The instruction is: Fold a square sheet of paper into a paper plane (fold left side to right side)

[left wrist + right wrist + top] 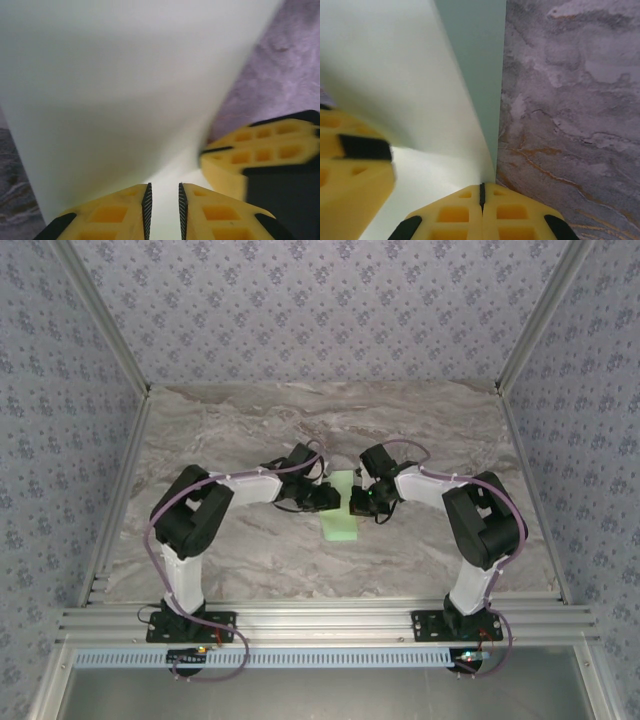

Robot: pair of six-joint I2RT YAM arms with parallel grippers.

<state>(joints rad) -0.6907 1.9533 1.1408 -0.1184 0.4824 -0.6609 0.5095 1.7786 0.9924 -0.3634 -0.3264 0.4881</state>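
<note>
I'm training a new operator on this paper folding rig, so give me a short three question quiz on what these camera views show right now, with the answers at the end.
1. True or false: the left gripper has its jaws pressed fully together.
2. On the marble-patterned table, the pale green sheet of paper lies: A) between the two grippers; B) in the far left corner; C) beside the right arm's base.
3. Fill in: the gripper whose jaws are shut is the ___ one.

Key
1. False: a narrow gap shows between them.
2. A.
3. Right: the right gripper.
</note>
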